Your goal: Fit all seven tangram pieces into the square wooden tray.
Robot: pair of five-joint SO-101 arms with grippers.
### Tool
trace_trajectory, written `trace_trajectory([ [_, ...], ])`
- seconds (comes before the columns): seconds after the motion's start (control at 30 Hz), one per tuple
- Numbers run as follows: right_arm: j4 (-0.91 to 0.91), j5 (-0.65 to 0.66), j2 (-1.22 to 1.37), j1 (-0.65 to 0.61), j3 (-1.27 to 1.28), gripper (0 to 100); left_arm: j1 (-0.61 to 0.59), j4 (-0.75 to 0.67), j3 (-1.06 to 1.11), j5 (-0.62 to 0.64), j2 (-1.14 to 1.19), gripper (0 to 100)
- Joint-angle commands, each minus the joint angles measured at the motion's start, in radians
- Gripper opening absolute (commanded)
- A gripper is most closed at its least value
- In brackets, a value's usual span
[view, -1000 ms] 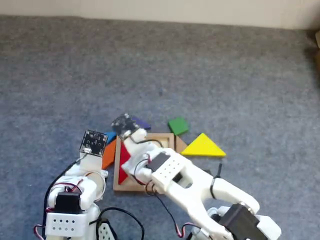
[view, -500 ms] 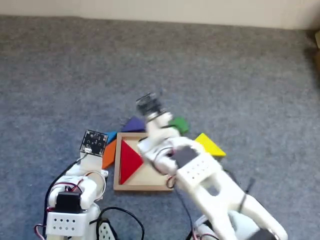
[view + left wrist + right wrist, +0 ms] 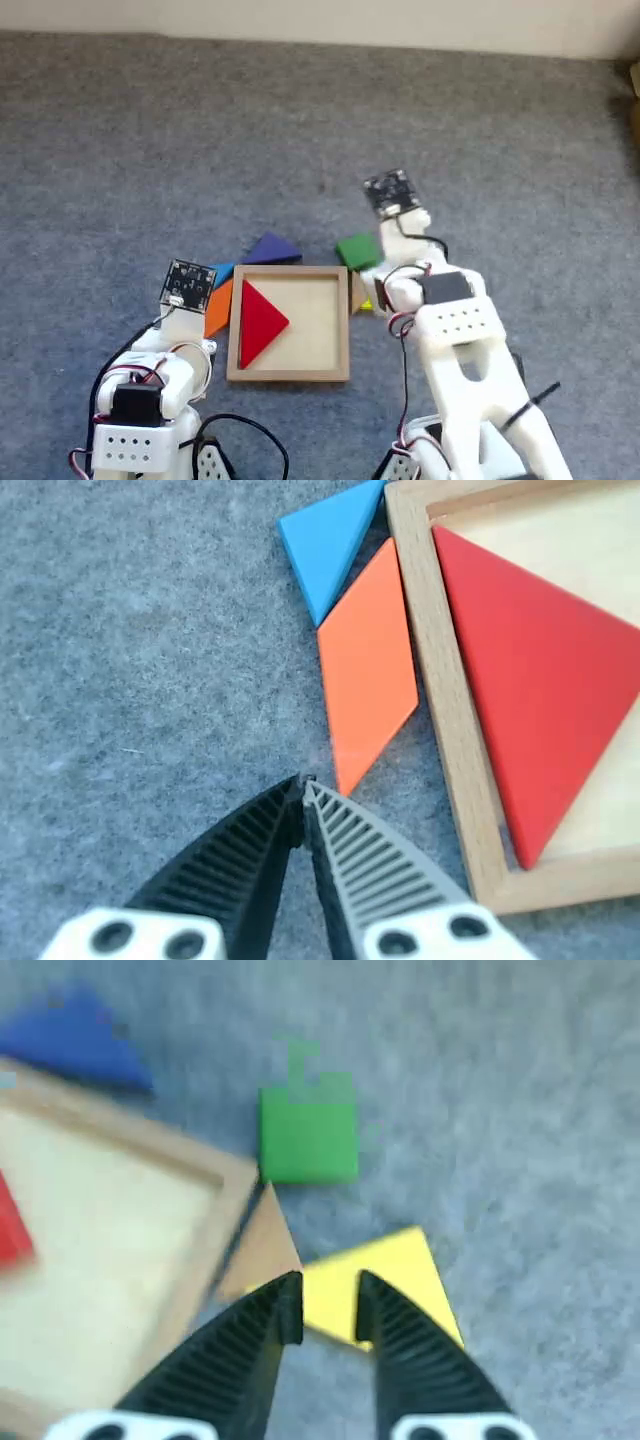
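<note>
The square wooden tray (image 3: 288, 374) lies mid-table with a red triangle (image 3: 260, 320) flat inside, against its left side. Just outside that left rim lie an orange parallelogram (image 3: 367, 670) and a blue triangle (image 3: 325, 535). My left gripper (image 3: 303, 783) is shut and empty, its tips at the parallelogram's near corner. My right gripper (image 3: 328, 1295) hangs slightly open and empty over a yellow triangle (image 3: 385, 1280), right of the tray. A tan triangle (image 3: 262, 1250) leans on the tray's right rim, and a green square (image 3: 308, 1138) sits beyond it. A dark blue triangle (image 3: 270, 247) lies behind the tray.
Grey carpet (image 3: 480, 120) covers the whole surface, with wide free room behind and to the right of the pieces. Both arm bases stand at the front edge, and the right arm's body (image 3: 460, 340) covers part of the yellow triangle.
The right arm swung from over the tray's left part to beyond its right rim, uncovering the red triangle that now lies in the tray. The left arm kept still.
</note>
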Motion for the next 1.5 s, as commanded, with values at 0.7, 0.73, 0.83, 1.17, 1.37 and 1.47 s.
trace_trajectory([
  [0.7, 0.331, 0.703, 0.638, 0.033, -0.447, 38.2, -0.010, 0.005, 0.021, -0.006, -0.048, 1],
  [0.73, 0.331, 0.720, 0.651, 0.033, -0.447, 38.2, -0.010, 0.005, 0.021, -0.006, -0.048, 1],
  [0.83, 0.331, 0.758, 0.674, 0.035, -0.447, 38.2, -0.010, 0.005, 0.021, -0.006, -0.048, 1],
  [1.17, 0.331, 0.755, 0.682, 0.039, -0.553, 38.2, -0.010, 0.005, 0.021, -0.006, -0.048, 1],
  [1.37, 0.315, 0.756, 0.684, 0.035, -0.552, 38.2, -0.010, 0.005, 0.021, -0.006, -0.048, 1],
  [1.47, 0.272, 0.761, 0.688, 0.038, -0.509, 38.2, -0.010, 0.005, 0.021, -0.006, -0.048, 1],
])
